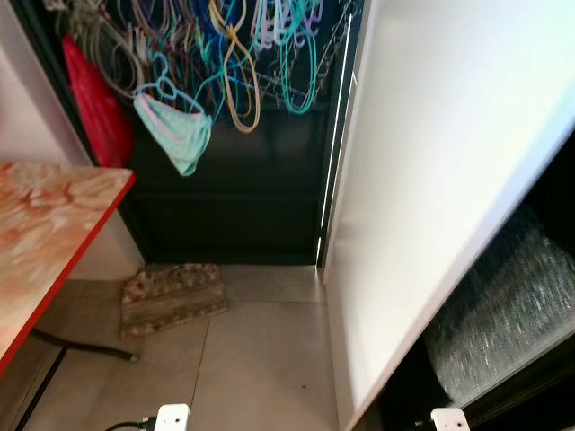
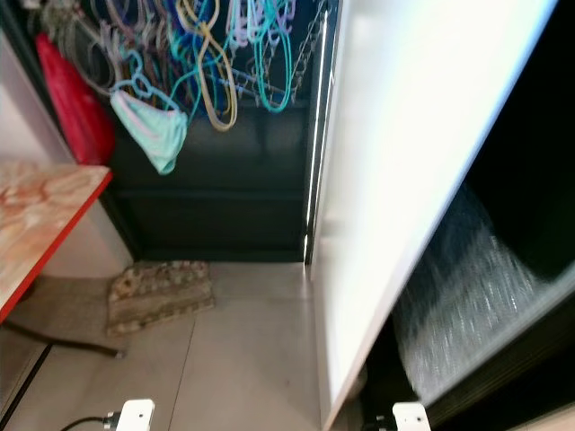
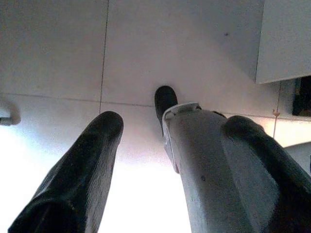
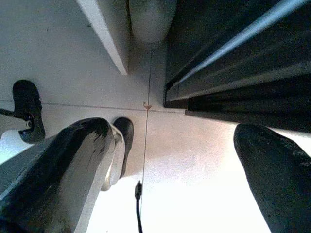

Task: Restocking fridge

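A broad white panel runs from upper right down toward the tiled floor (image 1: 260, 359). Behind it, the dark fridge shows a patch of shiny, textured outer surface. To the left of the panel, coloured hangers (image 1: 234, 54) crowd a dark recess, with a pale green garment (image 1: 175, 130) and a red bag (image 1: 99, 108) among them. A worn mat (image 1: 171, 296) lies on the floor below. An orange marbled surface (image 1: 45, 233) with a red edge sits at the left.

Both arms hang low. The left hand (image 3: 180, 160) points at the floor, fingers (image 3: 82, 170) spread and empty. The right hand (image 4: 180, 170) likewise points down near the fridge base (image 4: 233, 82), fingers (image 4: 277, 174) spread, holding nothing.
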`<state>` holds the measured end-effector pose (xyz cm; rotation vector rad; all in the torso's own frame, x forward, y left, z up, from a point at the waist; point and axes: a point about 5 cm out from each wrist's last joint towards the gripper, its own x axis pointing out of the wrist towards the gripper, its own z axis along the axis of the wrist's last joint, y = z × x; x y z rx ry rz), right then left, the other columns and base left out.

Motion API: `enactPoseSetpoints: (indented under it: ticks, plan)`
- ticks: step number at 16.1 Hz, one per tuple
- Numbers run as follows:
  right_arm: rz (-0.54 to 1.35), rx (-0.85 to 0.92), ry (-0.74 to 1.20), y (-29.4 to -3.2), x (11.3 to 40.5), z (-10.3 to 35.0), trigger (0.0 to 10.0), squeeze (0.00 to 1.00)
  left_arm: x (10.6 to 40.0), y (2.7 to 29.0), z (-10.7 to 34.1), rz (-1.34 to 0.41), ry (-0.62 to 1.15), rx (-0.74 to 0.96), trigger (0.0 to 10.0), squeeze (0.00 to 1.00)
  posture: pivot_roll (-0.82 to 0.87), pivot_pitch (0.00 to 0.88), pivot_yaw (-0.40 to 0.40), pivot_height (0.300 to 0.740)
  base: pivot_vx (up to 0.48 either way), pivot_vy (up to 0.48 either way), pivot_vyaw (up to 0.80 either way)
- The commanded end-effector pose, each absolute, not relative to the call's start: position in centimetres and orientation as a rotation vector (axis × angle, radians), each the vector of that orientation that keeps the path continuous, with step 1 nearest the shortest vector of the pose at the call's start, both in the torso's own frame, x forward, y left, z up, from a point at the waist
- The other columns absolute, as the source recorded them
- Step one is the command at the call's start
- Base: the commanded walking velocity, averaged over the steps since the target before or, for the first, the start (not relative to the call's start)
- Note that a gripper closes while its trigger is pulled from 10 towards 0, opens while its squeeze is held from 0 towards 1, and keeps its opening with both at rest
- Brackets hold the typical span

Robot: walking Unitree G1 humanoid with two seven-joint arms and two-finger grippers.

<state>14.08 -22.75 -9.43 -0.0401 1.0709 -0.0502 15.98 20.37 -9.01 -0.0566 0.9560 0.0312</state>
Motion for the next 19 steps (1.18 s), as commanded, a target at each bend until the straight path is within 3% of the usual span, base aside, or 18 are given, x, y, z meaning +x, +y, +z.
enactPoseSetpoints:
  ticks: [1, 7, 19]
  plan:
    - [-0.052, -0.030, 1.072, -22.5, 13.8, -9.6, 10.0, 0.00, 15.2, 21.0, -9.2, 0.036, 0.984, -0.039, 10.0, 0.00, -0.13, 0.000, 0.022, 0.740, -0.315, 0.000, 0.00]
    - [-0.045, -0.017, 1.064, -22.0, 13.9, -9.6, 10.0, 0.00, 15.3, 21.6, -9.1, 0.037, 0.984, -0.007, 10.0, 0.00, -0.12, 0.000, 0.033, 0.740, -0.105, 0.000, 0.00]
    - [-0.029, -0.036, 1.054, -21.7, 14.4, -9.5, 10.0, 0.00, 16.2, 22.2, -8.3, 0.115, 0.858, -0.015, 10.0, 0.00, -0.09, 0.000, 0.030, 0.740, 0.000, 0.000, 0.80]
